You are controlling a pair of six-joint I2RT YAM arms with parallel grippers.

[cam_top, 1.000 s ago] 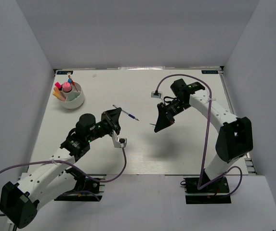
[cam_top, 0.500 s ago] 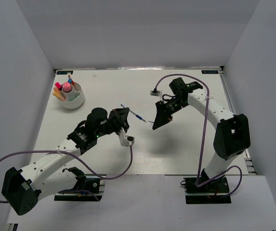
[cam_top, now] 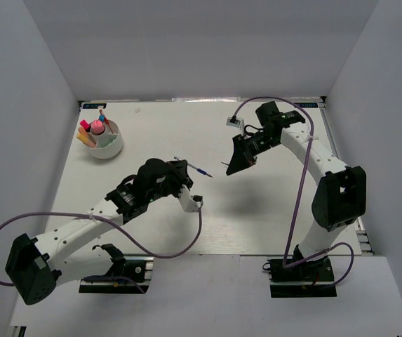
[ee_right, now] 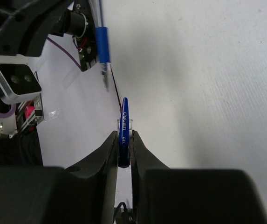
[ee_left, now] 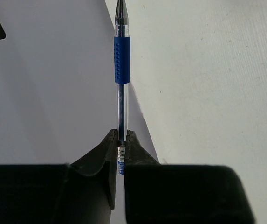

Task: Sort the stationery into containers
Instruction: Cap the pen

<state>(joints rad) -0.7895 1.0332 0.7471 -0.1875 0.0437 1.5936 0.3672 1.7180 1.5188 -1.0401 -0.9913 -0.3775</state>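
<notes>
One pen (ee_left: 121, 60), tail pinched in left hand (ee_left: 120, 139)

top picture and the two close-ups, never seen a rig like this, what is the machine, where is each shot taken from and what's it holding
These are two robot arms bolted at the near edge of a white table. The wide picture comes from a fixed camera above and behind them. Each close-up comes from a camera on one wrist, looking along its own claw. The left claw is shut on a blue pen. The right claw is shut on what looks like a blue pen cap. At the far left stands a white bowl with dividers, holding several coloured markers.
</notes>
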